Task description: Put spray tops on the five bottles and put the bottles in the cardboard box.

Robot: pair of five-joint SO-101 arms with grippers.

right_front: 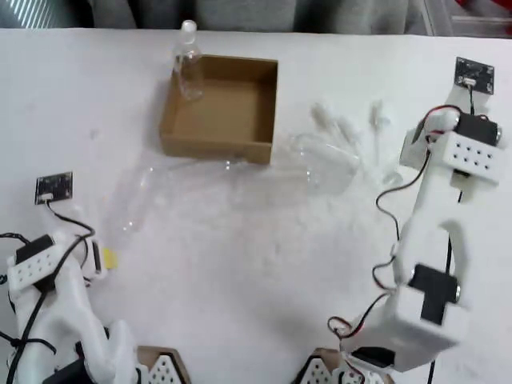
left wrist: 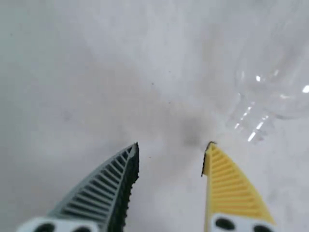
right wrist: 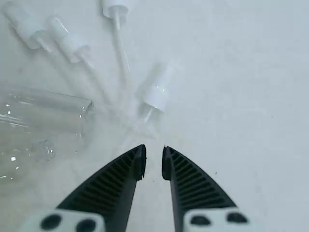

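Note:
The cardboard box (right_front: 220,108) lies at the back of the table. One clear bottle with a spray top (right_front: 188,62) stands at its back left corner. Other clear bottles lie flat in front of the box (right_front: 192,170), to its left (right_front: 134,204) and to its right (right_front: 324,160). My left gripper (left wrist: 170,157) is open above bare table, with an open bottle neck (left wrist: 253,113) just off its yellow finger (left wrist: 227,183). My right gripper (right wrist: 153,162) holds nothing, its fingers almost together; a white spray top (right wrist: 155,94) lies just ahead, a bottle (right wrist: 46,123) beside it.
Several more loose spray tops (right wrist: 70,43) lie beyond the right gripper, seen in the high view right of the box (right_front: 340,120). The left arm (right_front: 48,272) stands at the front left, the right arm (right_front: 468,152) along the right side.

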